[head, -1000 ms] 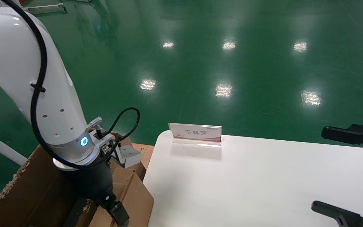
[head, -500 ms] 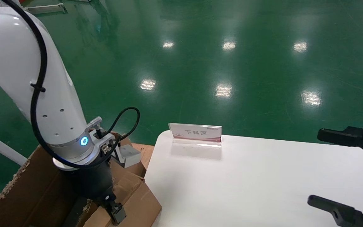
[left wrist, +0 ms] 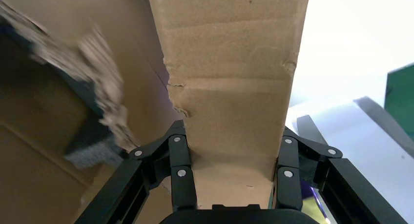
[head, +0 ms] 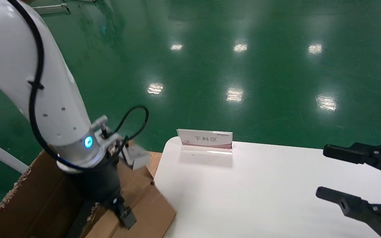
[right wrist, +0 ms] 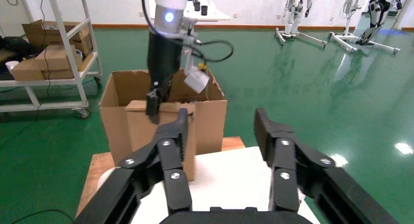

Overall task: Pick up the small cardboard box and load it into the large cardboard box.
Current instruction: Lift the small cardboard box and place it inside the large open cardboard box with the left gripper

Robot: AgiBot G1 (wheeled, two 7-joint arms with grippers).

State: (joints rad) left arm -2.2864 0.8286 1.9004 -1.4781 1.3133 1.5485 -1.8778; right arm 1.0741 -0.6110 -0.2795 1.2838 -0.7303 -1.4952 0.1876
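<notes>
My left gripper (head: 124, 216) is shut on the small cardboard box (head: 147, 205), a flat brown box held by its top edge. In the left wrist view the small cardboard box (left wrist: 234, 77) fills the space between the fingers of the left gripper (left wrist: 232, 136). It hangs tilted between the large cardboard box (head: 28, 195) and the white table's (head: 260, 191) left edge. From the right wrist, the small cardboard box (right wrist: 141, 136) stands against the outer wall of the large cardboard box (right wrist: 210, 121). My right gripper (head: 322, 172) hovers open over the table's right side, empty (right wrist: 220, 116).
A white and red sign stand (head: 205, 140) sits at the table's far left corner. The carton rests on a wooden pallet (head: 153, 158). A shelf rack with boxes (right wrist: 49, 58) stands behind the carton. Green floor lies beyond.
The left gripper has risen a little and swung the small box's lower end toward the table edge. The right gripper has stayed almost still over the table.
</notes>
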